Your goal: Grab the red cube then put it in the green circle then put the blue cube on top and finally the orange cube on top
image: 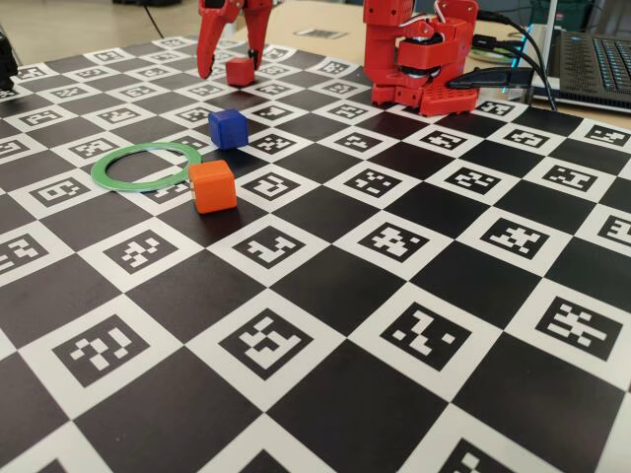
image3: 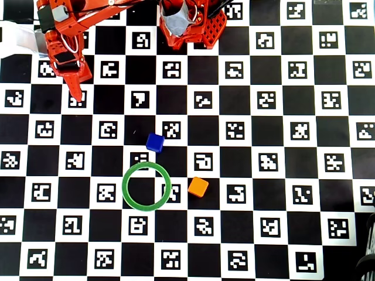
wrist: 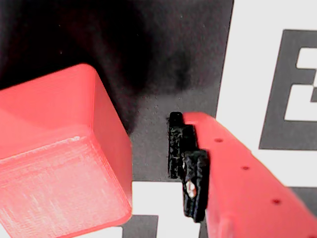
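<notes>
my gripper (image: 230, 67) jaws wide, nothing held; red cube (image: 240, 71) between fingertips | wrist view: cube left of padded finger (wrist: 187, 163), gap remaining; close next

Red cube (image: 240, 71), matte, is sitting flat at the far side in the fixed view. Blue cube (image: 228, 128) and orange cube (image: 213, 186) are resting just outside the flat, empty green circle (image: 109, 179), neither touching it.
</notes>
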Robot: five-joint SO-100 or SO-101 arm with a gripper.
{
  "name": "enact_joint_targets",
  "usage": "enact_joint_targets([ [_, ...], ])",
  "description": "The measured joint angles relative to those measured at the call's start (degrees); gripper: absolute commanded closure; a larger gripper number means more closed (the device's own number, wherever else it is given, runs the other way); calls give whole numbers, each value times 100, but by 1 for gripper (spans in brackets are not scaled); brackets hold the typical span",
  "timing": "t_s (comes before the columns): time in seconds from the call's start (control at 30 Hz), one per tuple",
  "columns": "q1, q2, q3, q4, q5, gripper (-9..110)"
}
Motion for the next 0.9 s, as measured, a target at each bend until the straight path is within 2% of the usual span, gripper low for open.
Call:
enact_joint_targets([
  [0.27, -88, 0, 105, -202, -79, 51],
  [0.63, -132, 0, 105, -439, -1020, 51],
  [0.9, -167, 0, 105, -413, -1292, 53],
])
